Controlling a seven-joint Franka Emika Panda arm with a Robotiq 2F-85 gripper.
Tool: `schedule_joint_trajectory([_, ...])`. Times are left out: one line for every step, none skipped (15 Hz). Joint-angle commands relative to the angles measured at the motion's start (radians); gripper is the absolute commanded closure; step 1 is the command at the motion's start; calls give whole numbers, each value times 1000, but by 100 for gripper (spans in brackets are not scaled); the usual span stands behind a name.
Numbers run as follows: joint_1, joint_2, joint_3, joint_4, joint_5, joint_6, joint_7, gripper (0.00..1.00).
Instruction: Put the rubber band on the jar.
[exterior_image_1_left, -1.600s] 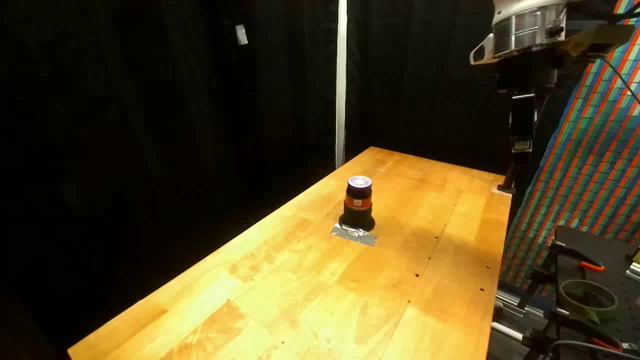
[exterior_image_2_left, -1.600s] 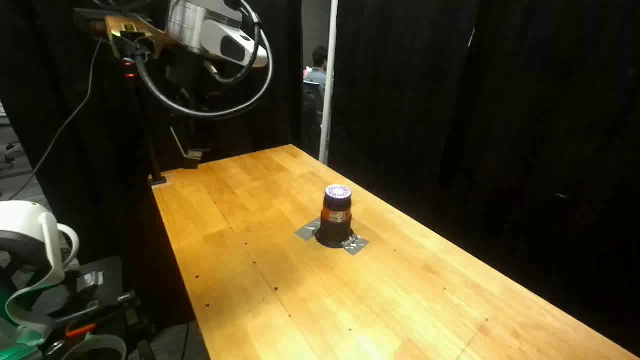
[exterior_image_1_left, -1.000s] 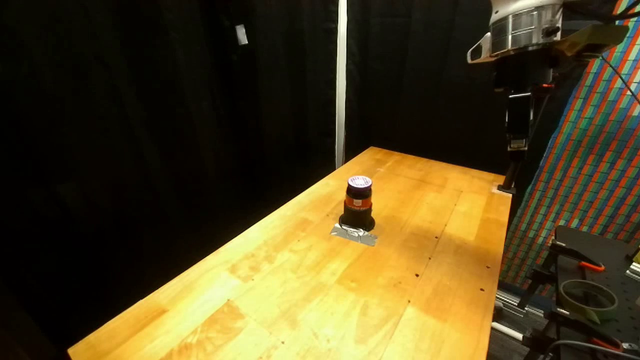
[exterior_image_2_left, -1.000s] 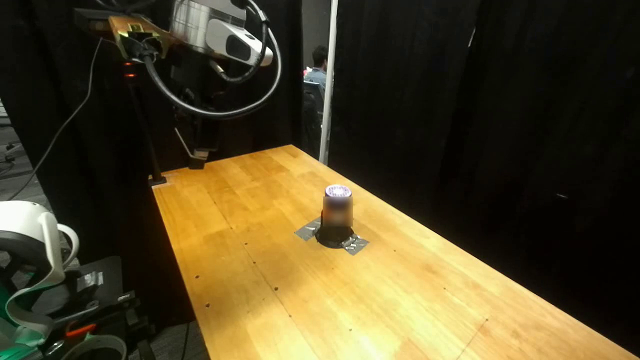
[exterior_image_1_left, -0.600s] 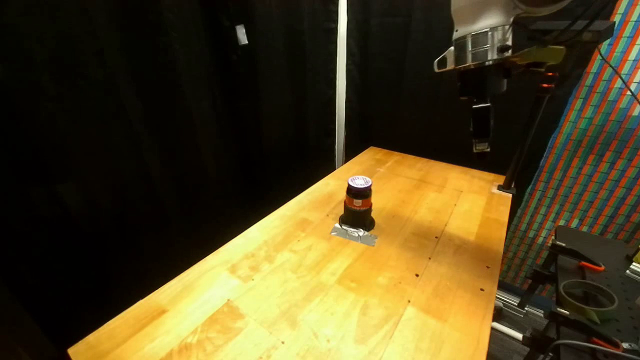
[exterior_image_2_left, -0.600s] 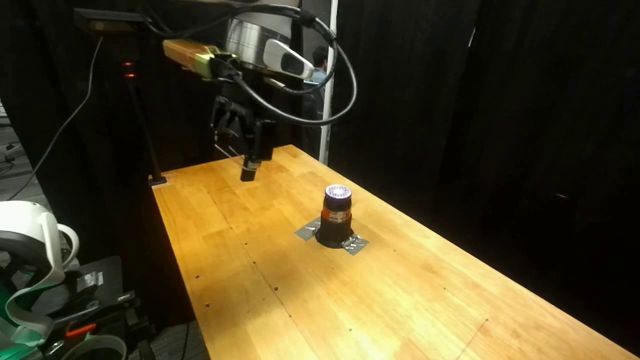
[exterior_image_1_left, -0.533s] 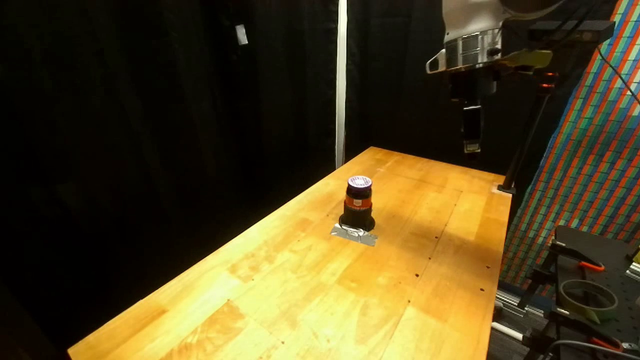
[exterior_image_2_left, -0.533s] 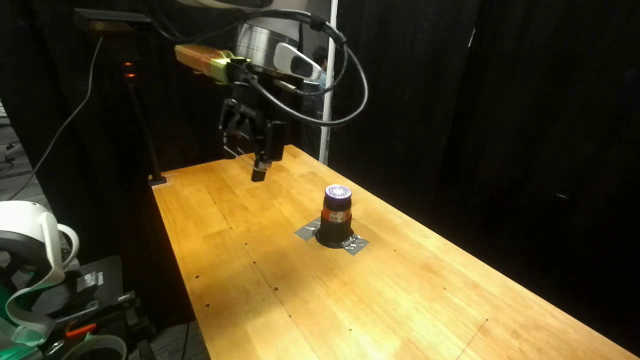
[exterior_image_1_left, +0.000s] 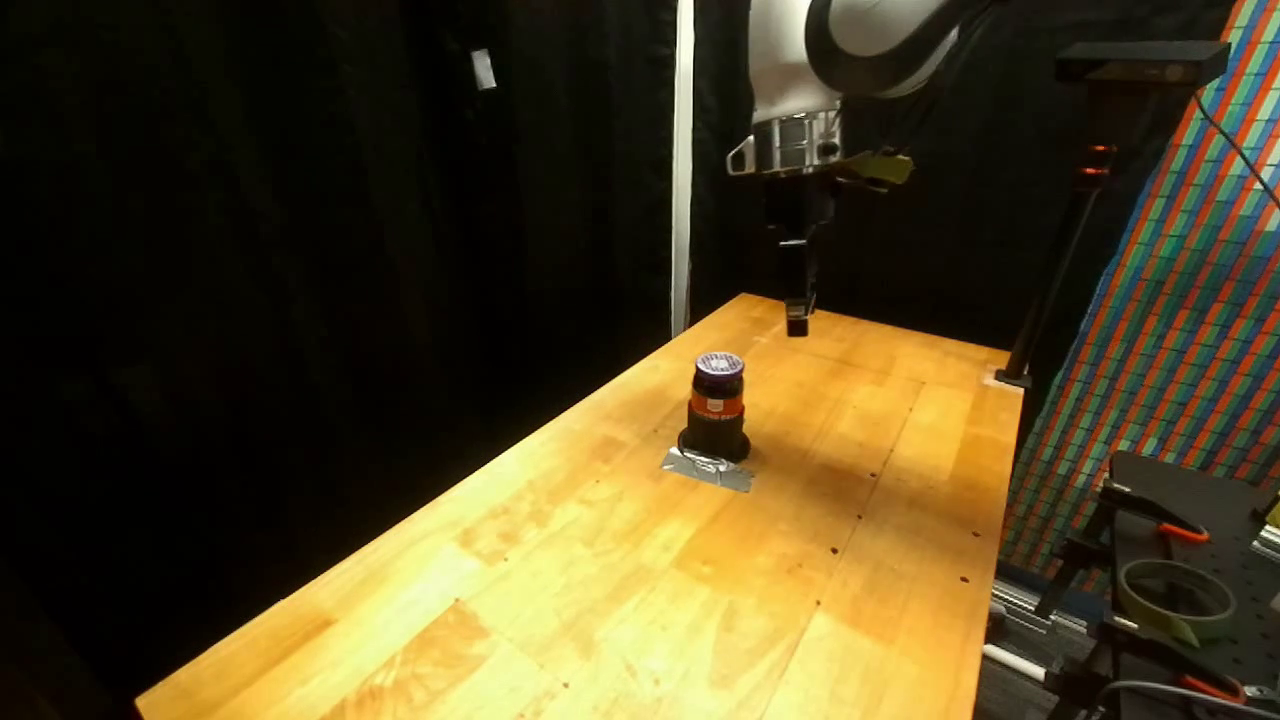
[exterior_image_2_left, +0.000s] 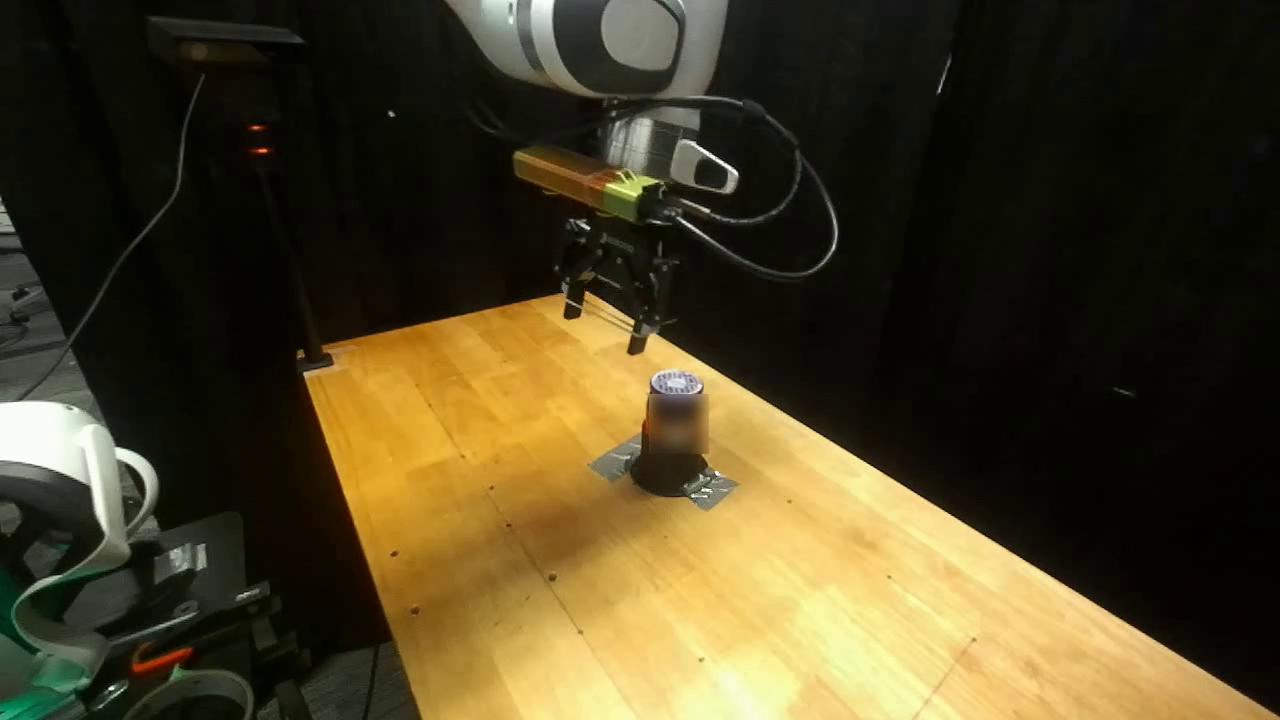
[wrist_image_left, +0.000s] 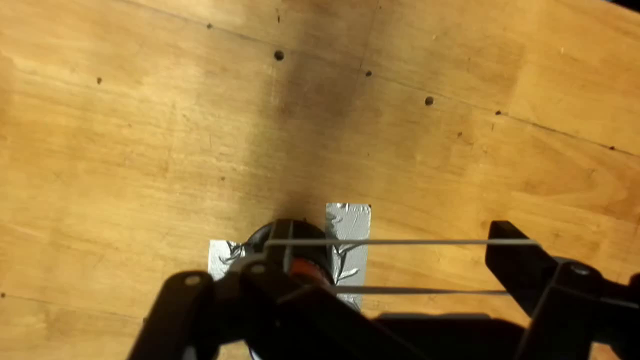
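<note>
The jar (exterior_image_1_left: 718, 403) stands upright in a black base on the wooden table, with a pale patterned lid and an orange band. In an exterior view its side is blurred, but its lid (exterior_image_2_left: 677, 382) shows. My gripper (exterior_image_2_left: 605, 332) is open, fingers down, above the table beside the jar and apart from it; it also shows in an exterior view (exterior_image_1_left: 797, 322). In the wrist view the pale rubber band (wrist_image_left: 410, 242) is stretched in two strands around both fingertips of the gripper (wrist_image_left: 392, 245). There the left finger hides much of the jar (wrist_image_left: 306, 270).
Silver tape (exterior_image_1_left: 710, 470) fixes the base to the table (exterior_image_1_left: 620, 570), also seen in the wrist view (wrist_image_left: 350, 220). A black stand (exterior_image_1_left: 1045, 270) rises at the table's far corner. A tape roll (exterior_image_1_left: 1178, 600) lies on a black side shelf. Dark curtains hang behind.
The arm has swung in from the table's far corner toward the jar, with the gripper now over the table close beside it. The fingers stay apart. The jar has not moved.
</note>
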Motion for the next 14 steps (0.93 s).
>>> schedule_joint_trajectory([-8,170,8,220,-8,-27,-26,0])
schedule_joint_trajectory([-10,214,9,270,-7,-39,-33,0])
schedule_joint_trajectory([-11,248,9,311,-5,-40,-32,0])
schedule_joint_trajectory([-9,289,9,358,-10,-41,-28,0])
schedule_joint_trajectory([-10,324,10,401,-10,-57,-33,0])
schedule_joint_trajectory([-7,361,10,442,-12,-65,-31,0])
schedule_joint_trajectory([-7,392,9,479,-14,-77,-31,0])
schedule_joint_trajectory([-11,418,11,510,-10,-91,-39,0])
schedule_joint_trajectory([-8,449,10,550,-14,-109,-36,0])
schedule_joint_trajectory([-5,482,9,588,-16,-125,-33,0])
schedule_joint_trajectory([-6,502,9,616,-15,-141,-34,0])
schedule_joint_trajectory([-4,526,7,643,-18,-147,-31,0])
schedule_joint_trajectory([-2,549,5,672,-21,-158,-30,0])
schedule_joint_trajectory([0,568,2,697,-27,-170,-27,0])
